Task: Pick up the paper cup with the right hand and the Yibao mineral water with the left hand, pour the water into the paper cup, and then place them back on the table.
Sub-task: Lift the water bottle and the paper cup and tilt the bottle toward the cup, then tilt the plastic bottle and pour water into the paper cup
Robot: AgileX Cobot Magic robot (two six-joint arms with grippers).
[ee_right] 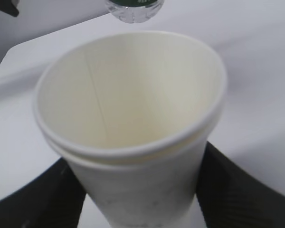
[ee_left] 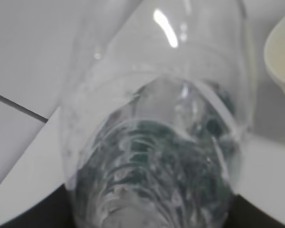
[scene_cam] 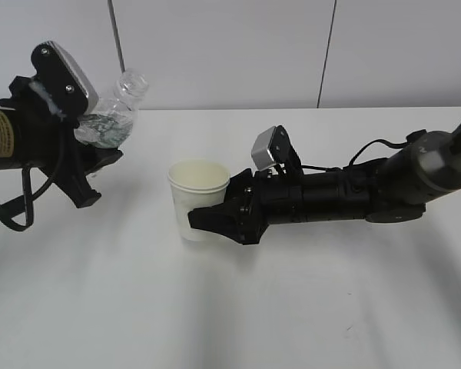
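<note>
Paper cup [scene_cam: 197, 198] upright near the middle of the white bench [scene_cam: 292, 307], pinched at its lower wall by the right pincer [scene_cam: 206, 220]. To its left, raised off the bench, the left pincer [scene_cam: 92, 154] clamps the water bottle [scene_cam: 115, 115], which tilts neck-up toward the cup.

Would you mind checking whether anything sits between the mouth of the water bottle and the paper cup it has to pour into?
Nothing visible does. The Yibao mineral water, gripped by the left hand, tilts toward the paper cup held by the right hand; only bare table lies in the gap.
</note>
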